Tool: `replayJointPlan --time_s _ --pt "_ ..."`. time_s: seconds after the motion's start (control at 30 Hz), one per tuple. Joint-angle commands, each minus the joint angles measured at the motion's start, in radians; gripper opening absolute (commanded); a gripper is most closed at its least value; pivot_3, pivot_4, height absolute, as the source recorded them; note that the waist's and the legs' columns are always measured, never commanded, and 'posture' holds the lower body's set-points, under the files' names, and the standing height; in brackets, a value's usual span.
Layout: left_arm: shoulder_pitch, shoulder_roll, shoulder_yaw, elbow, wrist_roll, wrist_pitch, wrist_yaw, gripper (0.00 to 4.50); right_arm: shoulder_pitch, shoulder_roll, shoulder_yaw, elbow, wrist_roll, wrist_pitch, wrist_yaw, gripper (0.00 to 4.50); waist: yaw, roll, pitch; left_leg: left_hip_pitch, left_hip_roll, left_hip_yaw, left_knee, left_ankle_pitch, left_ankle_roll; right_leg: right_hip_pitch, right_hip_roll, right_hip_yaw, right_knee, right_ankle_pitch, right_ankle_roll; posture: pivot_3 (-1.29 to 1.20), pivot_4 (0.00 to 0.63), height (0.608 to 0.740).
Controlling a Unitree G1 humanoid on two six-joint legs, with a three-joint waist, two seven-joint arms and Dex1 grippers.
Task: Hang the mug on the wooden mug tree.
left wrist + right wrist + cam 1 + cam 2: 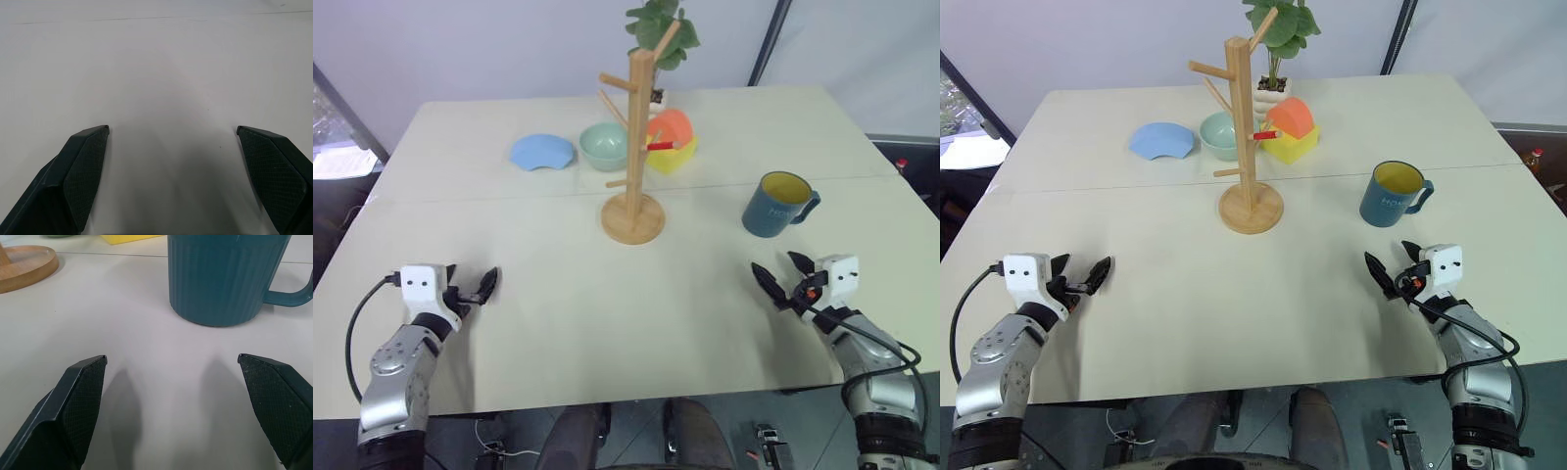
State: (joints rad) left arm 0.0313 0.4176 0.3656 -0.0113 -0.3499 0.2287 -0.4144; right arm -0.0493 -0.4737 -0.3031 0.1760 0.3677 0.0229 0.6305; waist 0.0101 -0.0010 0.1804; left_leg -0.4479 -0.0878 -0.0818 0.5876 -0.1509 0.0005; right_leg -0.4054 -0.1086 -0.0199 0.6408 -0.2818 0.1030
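The dark teal mug (778, 206) with a yellow inside stands upright on the white table, right of centre, its handle to the right. The wooden mug tree (633, 147) stands mid-table on its round base, left of the mug, with all pegs bare. My right gripper (773, 261) hovers low over the table just in front of the mug, open and empty; in the right wrist view the mug (222, 279) fills the space ahead of the spread fingers. My left gripper (473, 271) is open and empty near the table's front left, far from both.
Behind the tree sit a pale green bowl (604, 145), a blue plate (542, 152) and an orange and yellow toy (671, 137), with a potted plant (661, 29) at the back. A seam crosses the table (558, 284).
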Motion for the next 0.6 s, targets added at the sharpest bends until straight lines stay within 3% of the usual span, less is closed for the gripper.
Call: replayJointPlan --time_s 0.03,0.37,0.6 --pt "-0.014 0.006 -0.011 -0.038 -0.001 -0.003 -0.005 4.50 -0.011 0.004 -0.008 -0.016 0.004 -0.007 -0.008 4.45 0.000 0.000 0.000 0.000 0.000 0.000 0.000 0.000 0.000 0.000 0.000 0.000 0.000 0.000 0.000 0.00 0.150 0.740" --pt "-0.090 -0.006 -0.190 -0.245 -0.140 0.083 -0.200 4.50 -0.003 0.009 -0.045 -0.030 0.023 -0.006 -0.064 4.45 0.001 0.000 0.000 0.000 0.000 0.000 0.000 0.000 0.000 0.002 0.000 0.000 0.000 0.000 0.000 0.00 0.150 0.740" --pt "-0.187 0.026 -0.436 -0.413 -0.209 0.205 -0.382 4.50 -0.067 -0.033 -0.114 0.056 0.017 -0.036 -0.099 4.45 0.002 0.001 0.000 0.000 0.000 0.002 0.000 0.000 0.000 0.004 0.001 0.000 0.000 0.000 0.000 0.00 0.150 0.740"
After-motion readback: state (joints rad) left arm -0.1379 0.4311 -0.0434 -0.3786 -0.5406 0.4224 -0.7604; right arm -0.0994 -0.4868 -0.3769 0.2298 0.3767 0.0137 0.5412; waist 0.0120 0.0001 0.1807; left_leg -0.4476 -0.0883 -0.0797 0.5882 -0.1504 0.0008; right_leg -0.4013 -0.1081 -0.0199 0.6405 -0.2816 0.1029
